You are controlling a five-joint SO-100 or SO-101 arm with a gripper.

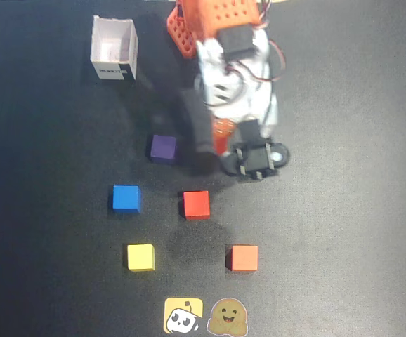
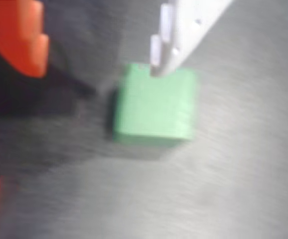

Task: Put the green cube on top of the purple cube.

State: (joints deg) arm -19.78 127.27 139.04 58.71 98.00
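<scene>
The green cube (image 2: 154,107) lies on the dark mat in the wrist view, blurred. My gripper (image 2: 99,67) is open above it. The white finger (image 2: 171,45) has its tip over the cube's far edge, and the orange finger (image 2: 19,35) stands well off to the left. Nothing is between the jaws. In the overhead view the arm covers the green cube. There my gripper (image 1: 215,140) is just right of the purple cube (image 1: 162,148), which lies alone on the mat.
In the overhead view a white open box (image 1: 114,49) stands at the top left. Blue (image 1: 126,199), red (image 1: 196,204), yellow (image 1: 140,257) and orange (image 1: 244,258) cubes lie below. Two stickers (image 1: 203,316) sit at the bottom edge.
</scene>
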